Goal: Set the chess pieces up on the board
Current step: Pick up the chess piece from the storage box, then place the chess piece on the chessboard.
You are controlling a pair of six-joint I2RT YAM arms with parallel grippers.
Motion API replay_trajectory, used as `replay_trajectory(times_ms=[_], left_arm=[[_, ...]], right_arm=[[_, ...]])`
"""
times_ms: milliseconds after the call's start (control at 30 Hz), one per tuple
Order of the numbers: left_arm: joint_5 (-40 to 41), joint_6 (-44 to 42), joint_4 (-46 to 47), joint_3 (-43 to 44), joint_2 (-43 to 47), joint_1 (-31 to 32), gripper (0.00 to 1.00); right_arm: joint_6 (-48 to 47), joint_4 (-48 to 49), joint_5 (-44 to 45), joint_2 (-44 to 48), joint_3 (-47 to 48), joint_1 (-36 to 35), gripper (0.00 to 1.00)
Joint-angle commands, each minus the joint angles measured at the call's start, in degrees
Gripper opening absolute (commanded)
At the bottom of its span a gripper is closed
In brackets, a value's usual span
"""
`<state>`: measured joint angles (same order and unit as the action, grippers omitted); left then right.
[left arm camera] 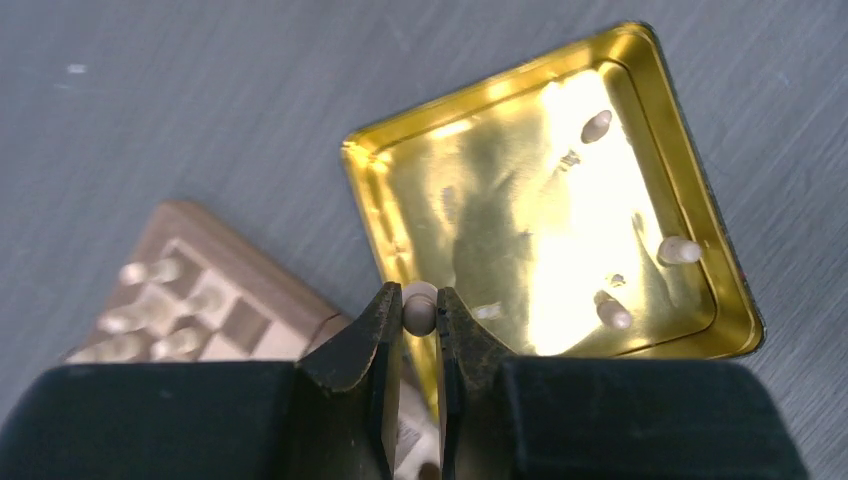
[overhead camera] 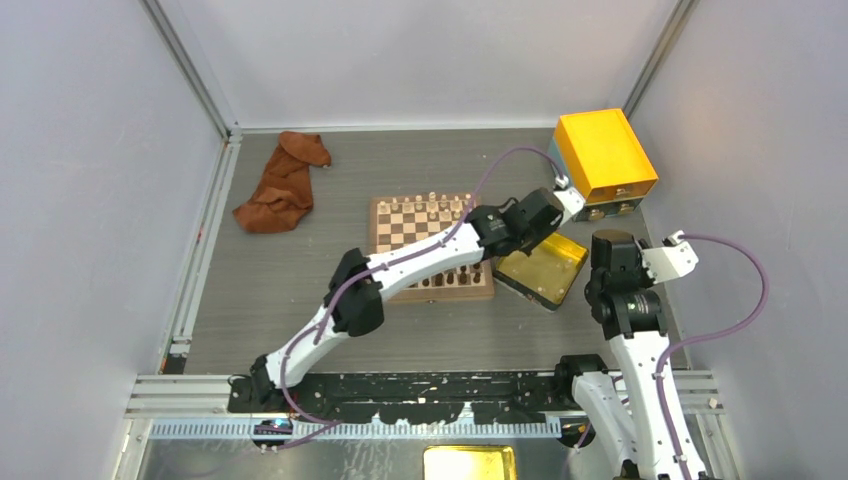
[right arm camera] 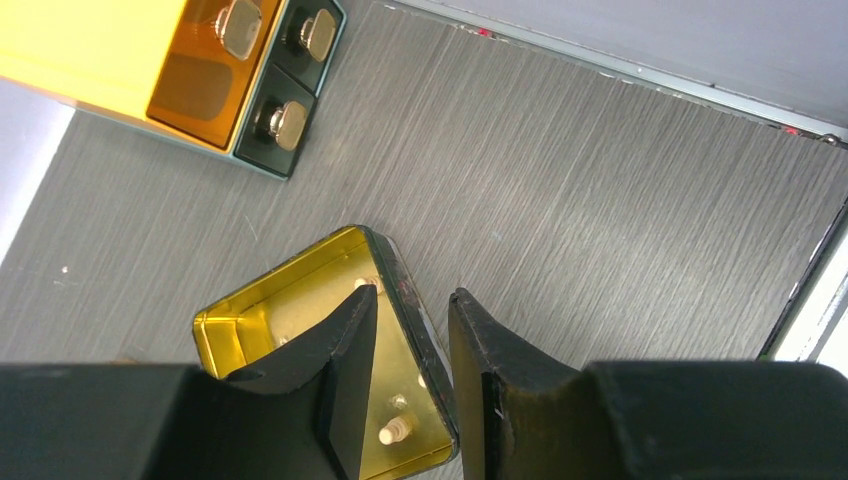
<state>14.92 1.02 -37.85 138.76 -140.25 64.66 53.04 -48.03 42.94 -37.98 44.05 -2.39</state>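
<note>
My left gripper (left arm camera: pixel 419 304) is shut on a small pale cream chess piece (left arm camera: pixel 419 312), its round head nipped between the fingertips above the near corner of the golden tray (left arm camera: pixel 470 210). Three more cream pieces (left arm camera: pixel 679 250) lie on their sides in that tray. A corner of the board (left arm camera: pixel 170 225) shows at the lower left with cream pieces on it. In the top view the board (overhead camera: pixel 374 235) lies mid-table and the left arm reaches across it to the tray (overhead camera: pixel 560 262). My right gripper (right arm camera: pixel 412 295) stands open over the tray's right rim (right arm camera: pixel 395 280), holding nothing.
An orange-yellow box (overhead camera: pixel 605 155) with small knobbed drawers (right arm camera: pixel 290 120) stands at the back right, just behind the tray. A brown cloth (overhead camera: pixel 283 183) lies crumpled at the back left. Dark chessmen (overhead camera: pixel 455 280) line the board's near edge. Grey walls enclose the table.
</note>
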Motion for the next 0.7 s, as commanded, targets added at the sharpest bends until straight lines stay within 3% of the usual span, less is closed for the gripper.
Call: replay_trajectory(times_ms=[0, 367, 667], left_arm=[[6.8, 1.4, -0.9, -2.8, 10.9, -2.8, 0.00], [12.0, 13.9, -8.4, -15.1, 24.9, -15.5, 0.00], [11.1, 24.3, -20.1, -9.9, 24.1, -21.2, 0.00]], right_arm=[[0.2, 1.9, 2.5, 0.8, 0.5, 0.1, 0.38], [-0.5, 0.9, -1.7, -5.4, 3.2, 0.1, 0.37], [-2.3, -4.5, -2.0, -9.2, 9.0, -0.5, 0.36]])
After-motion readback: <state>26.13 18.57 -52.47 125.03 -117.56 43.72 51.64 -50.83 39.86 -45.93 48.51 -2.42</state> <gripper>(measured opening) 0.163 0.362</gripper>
